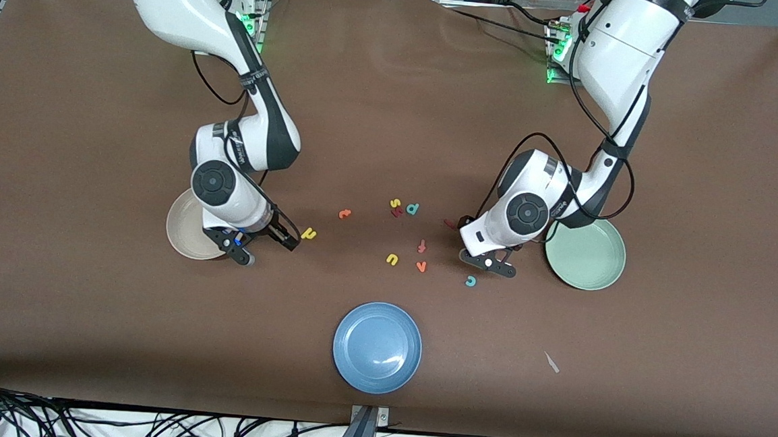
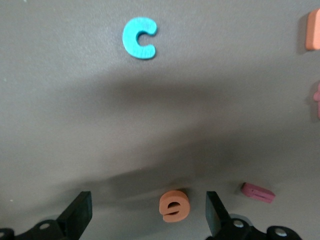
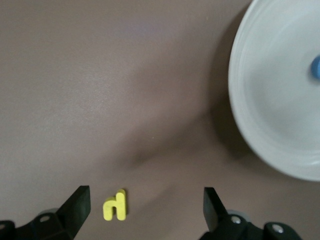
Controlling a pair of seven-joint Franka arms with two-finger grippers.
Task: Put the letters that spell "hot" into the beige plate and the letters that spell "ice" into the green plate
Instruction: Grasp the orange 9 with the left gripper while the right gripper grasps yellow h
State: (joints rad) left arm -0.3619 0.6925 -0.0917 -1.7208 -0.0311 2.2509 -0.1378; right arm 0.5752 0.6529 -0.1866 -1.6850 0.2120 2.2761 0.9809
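Desk (image 1: pixel 85 328): brown surface, wide bare margins along every edge but the front; all items are grouped about its middle.

Beige plate (image 1: pixel 182 233): set toward the right arm's end of the middle group, partly covered by the right arm. A blue o (image 3: pixel 316 67) is seen inside it in the right wrist view.

Right hand (image 1: pixel 262 241): held low over the desk just beside the beige plate's rim, fingers spread, nothing gripped. The yellow h (image 1: pixel 309 234) lies on the desk just off one fingertip, apart from the plate.

Orange t (image 1: pixel 345 214): lies alone on bare desk between the yellow h and the central cluster.

Green plate (image 1: pixel 595 265): set toward the left arm's end, no letters seen in the part that shows; open desk runs from it to that end's edge.

Left hand (image 1: pixel 488 260): held low over the desk just beside the green plate, fingers spread, nothing gripped. The orange e (image 2: pixel 174 206) lies on the desk between its fingertips; the dark red i (image 2: pixel 258 192) lies just beside one finger.

Teal c (image 1: pixel 471 281): on the desk, nearer the front camera than the left hand.

Other letters: teal d (image 1: pixel 413 209), yellow u (image 1: pixel 392 259), orange v (image 1: pixel 421 266), pinkish-red f-like letter (image 1: pixel 422 246), loosely spaced at the middle.

Blue plate (image 1: pixel 377 347): near the front edge, well apart from the letters.
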